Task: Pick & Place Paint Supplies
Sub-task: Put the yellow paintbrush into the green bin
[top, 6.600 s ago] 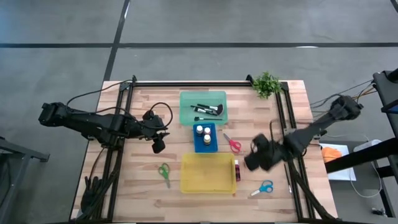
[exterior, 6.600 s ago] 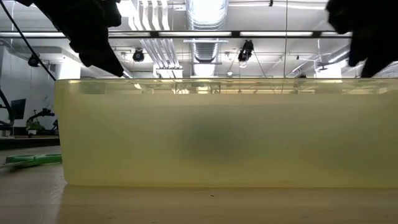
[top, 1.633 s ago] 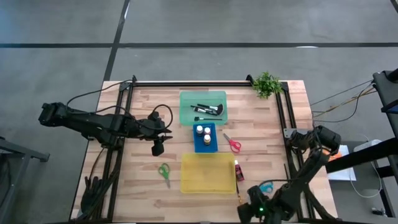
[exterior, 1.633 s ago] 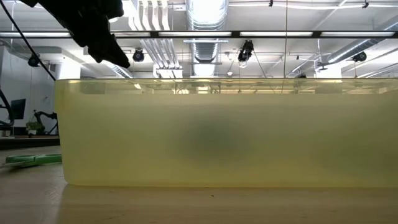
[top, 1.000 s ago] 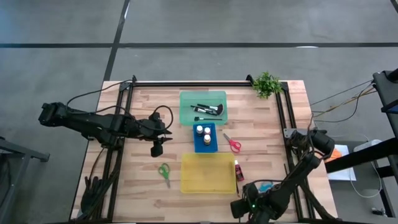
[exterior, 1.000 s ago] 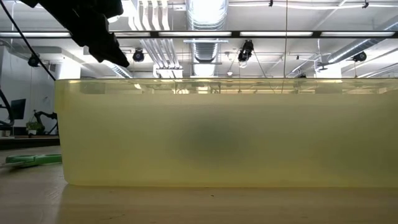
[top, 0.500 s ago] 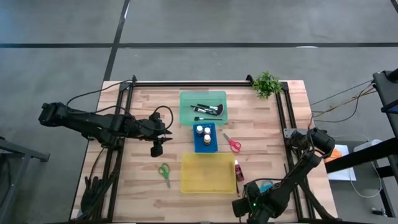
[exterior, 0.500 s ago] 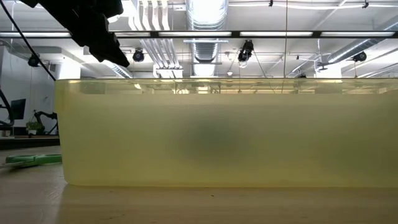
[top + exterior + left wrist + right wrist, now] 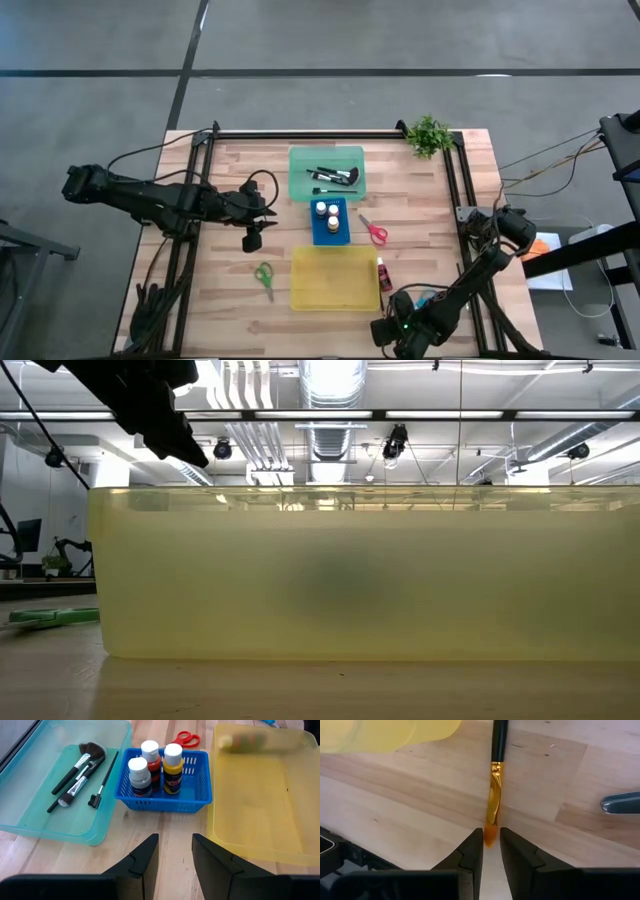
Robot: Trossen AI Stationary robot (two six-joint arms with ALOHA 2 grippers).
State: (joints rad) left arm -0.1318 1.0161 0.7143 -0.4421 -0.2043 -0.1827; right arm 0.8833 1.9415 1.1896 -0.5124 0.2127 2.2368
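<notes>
1. Right gripper [image 9: 491, 851] is seen at the table's front edge, lower centre-right of the high view [image 9: 400, 330]. Its fingers are slightly open around the orange bristle tip of a paint brush [image 9: 495, 780]; the tip is not yet pinched between the two pads.
2. The brush's black handle runs away from the gripper across the wooden table [image 9: 410, 815], past the corner of the yellow tray [image 9: 380, 732].
3. A blue scissors blade [image 9: 620, 802] is visible at the right edge of the right wrist view, apart from the brush.
4. Left gripper [image 9: 174, 851] is held above the table at centre-left of the high view [image 9: 253, 238], fingers parted with a narrow gap, nothing between them.
5. Ahead of it, a blue basket [image 9: 197, 795] holds three white-capped paint bottles [image 9: 150, 767].
6. A teal tray [image 9: 30, 820] with make-up style brushes [image 9: 75, 775] is seen upper left of the left wrist view.
7. Red scissors [image 9: 374, 231] lie right of the basket; green scissors [image 9: 264, 276] lie left of the yellow tray [image 9: 333, 277].
8. A magenta bottle [image 9: 381, 270] lies just beside the yellow tray's right wall.
</notes>
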